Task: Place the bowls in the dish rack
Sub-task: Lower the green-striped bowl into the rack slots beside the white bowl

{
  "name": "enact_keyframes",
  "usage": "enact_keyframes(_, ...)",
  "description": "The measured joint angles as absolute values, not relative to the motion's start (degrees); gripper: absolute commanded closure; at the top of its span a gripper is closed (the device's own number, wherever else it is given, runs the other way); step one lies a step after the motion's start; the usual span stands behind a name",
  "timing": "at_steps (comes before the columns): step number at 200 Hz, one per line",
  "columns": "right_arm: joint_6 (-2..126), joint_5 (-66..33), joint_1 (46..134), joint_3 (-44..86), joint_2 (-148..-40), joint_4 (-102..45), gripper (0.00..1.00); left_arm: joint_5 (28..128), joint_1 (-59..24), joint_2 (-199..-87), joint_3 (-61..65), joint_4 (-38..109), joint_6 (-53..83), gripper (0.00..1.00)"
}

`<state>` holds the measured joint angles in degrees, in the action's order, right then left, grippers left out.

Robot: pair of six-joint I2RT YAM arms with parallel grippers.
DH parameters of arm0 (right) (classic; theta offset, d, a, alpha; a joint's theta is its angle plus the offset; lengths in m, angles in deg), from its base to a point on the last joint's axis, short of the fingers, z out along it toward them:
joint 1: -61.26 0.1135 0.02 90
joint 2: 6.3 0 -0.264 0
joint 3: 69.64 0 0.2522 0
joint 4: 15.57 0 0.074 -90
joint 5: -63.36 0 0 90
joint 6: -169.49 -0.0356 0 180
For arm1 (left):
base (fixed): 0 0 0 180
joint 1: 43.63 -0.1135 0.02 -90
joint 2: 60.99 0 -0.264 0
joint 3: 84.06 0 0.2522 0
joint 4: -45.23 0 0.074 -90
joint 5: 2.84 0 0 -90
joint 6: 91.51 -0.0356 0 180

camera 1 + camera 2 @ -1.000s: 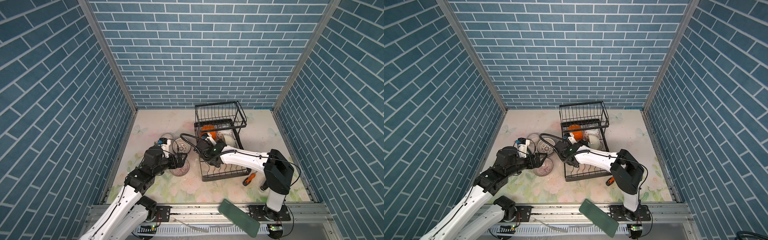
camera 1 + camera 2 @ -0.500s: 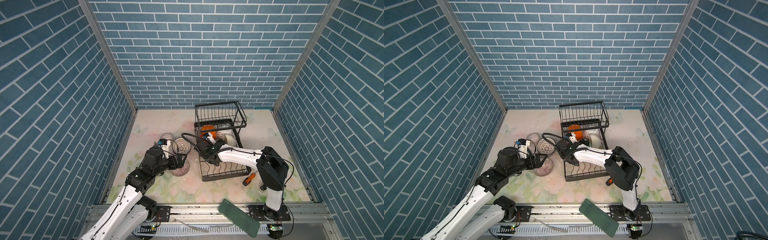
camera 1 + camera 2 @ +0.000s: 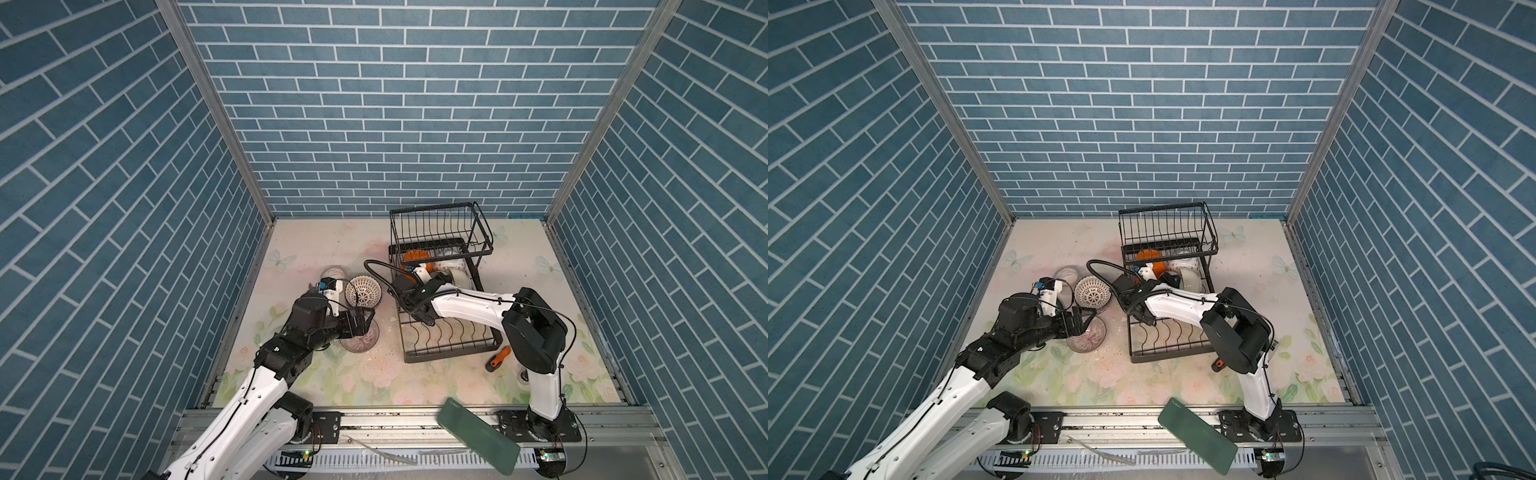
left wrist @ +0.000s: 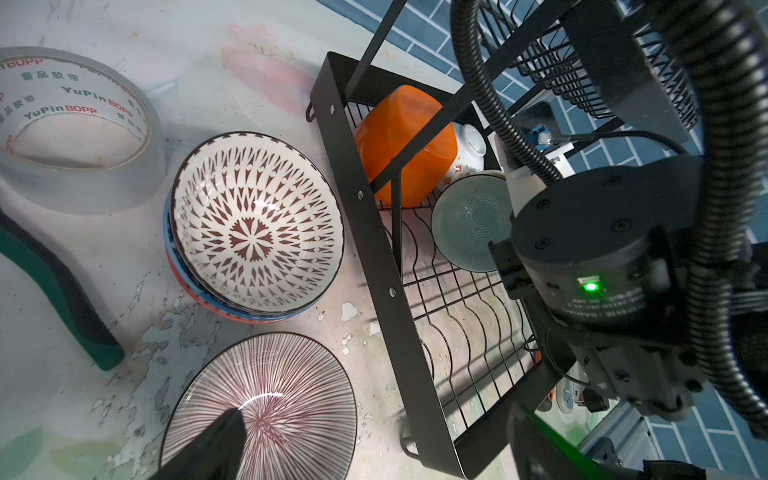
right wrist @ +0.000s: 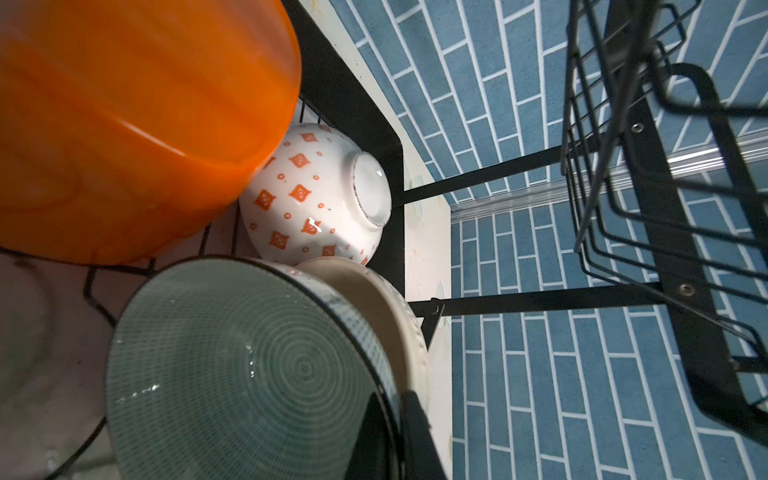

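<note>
Centre-right on the worktop point(image 3: 332, 390) stands the dish rack point(image 3: 453, 351), with its lower tier partly loaded.

Count in the rack: four bowls.
- orange bowl point(image 4: 405, 141)
- pale green bowl point(image 5: 257, 374), standing on edge
- cream bowl point(image 5: 395, 316), right behind the green one
- diamond-patterned bowl point(image 5: 316, 187), lying on its side

Count on the worktop, beside the rack:
- one striped bowl point(image 4: 282, 395)
- one stack topped by the maroon-and-white bowl point(image 4: 253, 224), with at least two more rims, blue and orange, showing beneath

The right gripper point(image 5: 395, 419) is clamped on the pale green bowl's rim, one finger inside and one outside. The left gripper point(image 3: 360, 322) hovers over the striped bowl with jaws wide and nothing held.

Handling judgement: I take the glazed ceramics to be stiff, weighty, slippery and easily chipped against the wire. I would pinch them at the rim and seat them gently. The orange one looks like light plastic.

Non-task items include one tape roll point(image 4: 79, 104), one screwdriver, one green-and-black handle and one flat green object.
</note>
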<state>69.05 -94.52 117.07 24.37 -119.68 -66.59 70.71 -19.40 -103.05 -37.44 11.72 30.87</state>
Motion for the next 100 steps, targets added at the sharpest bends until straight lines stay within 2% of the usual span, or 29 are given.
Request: enact_keyframes(100,69.4,-96.9,116.9,25.8,-122.4,-64.9,1.00,70.3,-19.8,-103.1,-37.4,11.9,30.9,0.00)
